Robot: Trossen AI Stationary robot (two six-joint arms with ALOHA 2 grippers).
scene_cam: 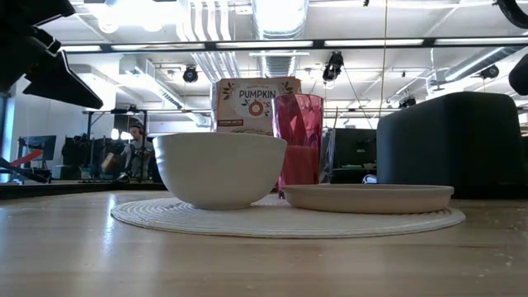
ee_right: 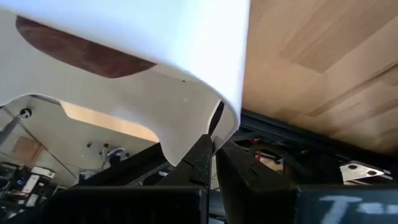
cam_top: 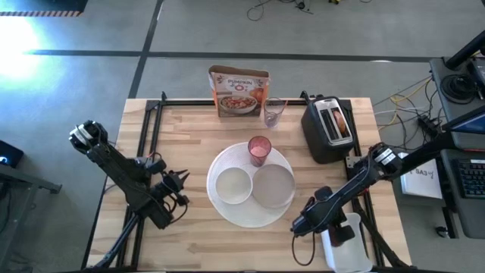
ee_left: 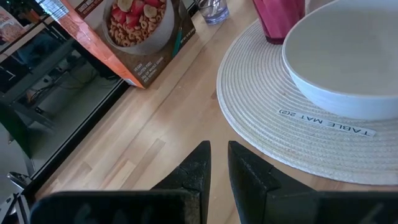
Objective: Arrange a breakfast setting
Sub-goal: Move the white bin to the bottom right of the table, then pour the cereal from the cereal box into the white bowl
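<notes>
A round white woven mat lies mid-table. On it stand a small white bowl, a small pale plate and a pink cup. A browned bread ring sticks out of the toaster's slot. A dark-red shape shows through the white tray at the near right. The spoon is out of view. My left gripper is shut and empty, left of the mat, and also shows in the left wrist view. My right gripper is shut at the tray's corner. My right gripper's shut fingertips stand right at the rounded corner rim of the white tray. I cannot tell whether they touch it. The tray rests on the table.
A cereal box and a clear glass stand at the far edge. The black toaster stands at the far right. Bare wood lies left of the mat and along the near edge. A black frame rims the table.
</notes>
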